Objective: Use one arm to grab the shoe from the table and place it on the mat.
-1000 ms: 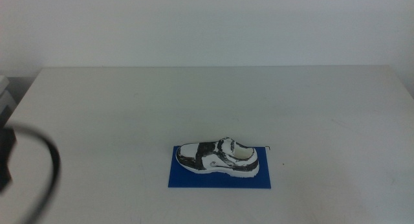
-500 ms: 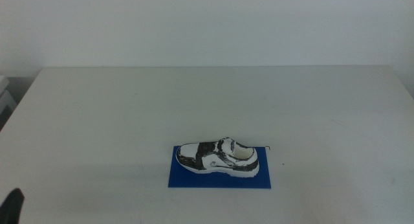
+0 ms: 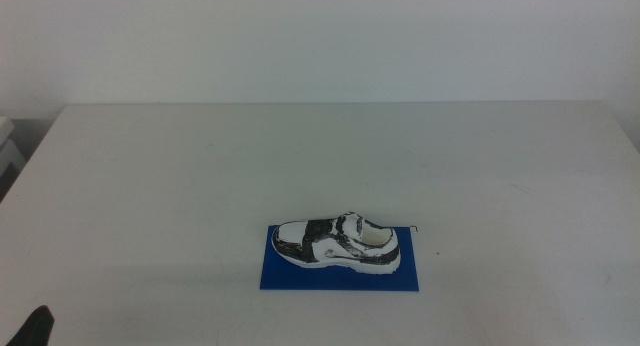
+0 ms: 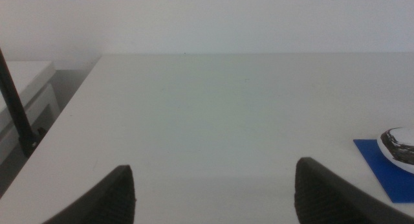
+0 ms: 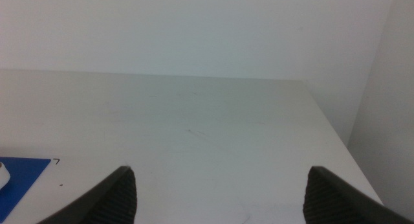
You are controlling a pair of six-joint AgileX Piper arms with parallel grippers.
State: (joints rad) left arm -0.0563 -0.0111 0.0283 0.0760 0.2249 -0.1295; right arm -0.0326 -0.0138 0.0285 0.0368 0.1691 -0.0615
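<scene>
The shoe [image 3: 339, 243], white with black and grey mottled panels, lies on its sole on the blue mat [image 3: 337, 274] near the table's front middle, toe to the left. The left wrist view shows the shoe's toe [image 4: 401, 144] and a mat corner [image 4: 381, 173]. My left gripper [image 4: 213, 197] is open and empty, low at the table's front left; only a dark tip [image 3: 36, 328] shows in the middle view. My right gripper [image 5: 220, 198] is open and empty, out of the middle view, with a mat corner [image 5: 19, 175] at its side.
The white table [image 3: 330, 156] spreads wide around the mat. A white cabinet [image 4: 22, 98] and a black rod [image 4: 14, 101] stand beyond the table's left edge. A wall rises behind the table's far edge.
The left arm and its black cable have drawn back out of the middle view at the left; only a dark tip stays at the bottom left corner. The shoe and mat have not moved.
</scene>
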